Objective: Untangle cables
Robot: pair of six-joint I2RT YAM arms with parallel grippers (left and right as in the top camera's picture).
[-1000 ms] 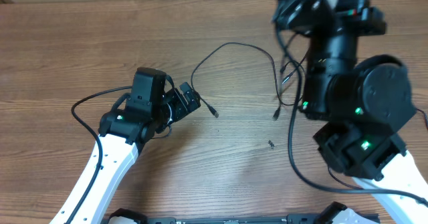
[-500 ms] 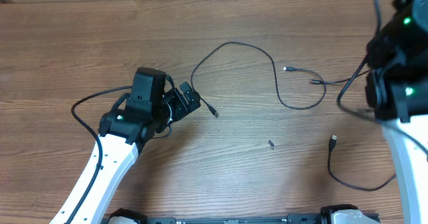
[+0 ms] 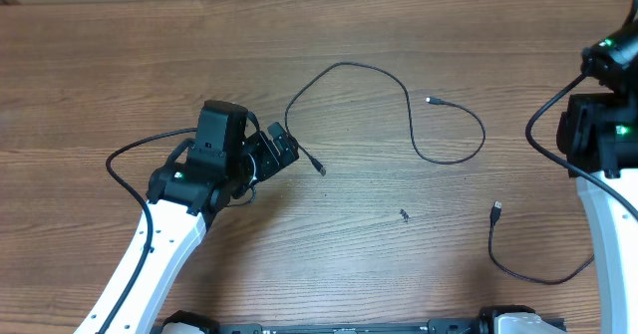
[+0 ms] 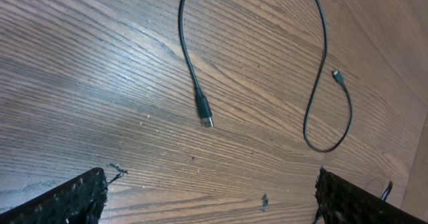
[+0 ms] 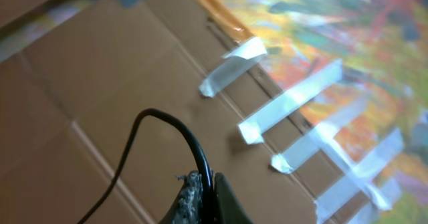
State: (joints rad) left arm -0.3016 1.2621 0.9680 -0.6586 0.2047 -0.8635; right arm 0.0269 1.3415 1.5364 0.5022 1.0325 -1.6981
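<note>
One thin black cable [image 3: 409, 105] lies loose on the table, from a plug near my left gripper [image 3: 282, 151] over a loop to a small plug at the right. In the left wrist view this cable [image 4: 189, 63] lies ahead of my open, empty left gripper [image 4: 214, 204]. A second black cable [image 3: 528, 277] lies apart at the right, its plug end free on the table, curving off under my right arm [image 3: 603, 125]. My right gripper [image 5: 206, 197] is shut on a black cable [image 5: 194, 147] and points up at a cardboard wall.
A small dark speck [image 3: 403, 214] lies on the wooden table [image 3: 150, 55] between the cables. A taped cardboard wall [image 5: 80, 90] with a colourful sheet [image 5: 348, 23] fills the right wrist view. The left arm's own thick cable [image 3: 130, 153] loops at the left.
My right arm has swung from over the cables to the far right edge, pulling one cable out. The two cables now lie apart. The left arm has not moved.
</note>
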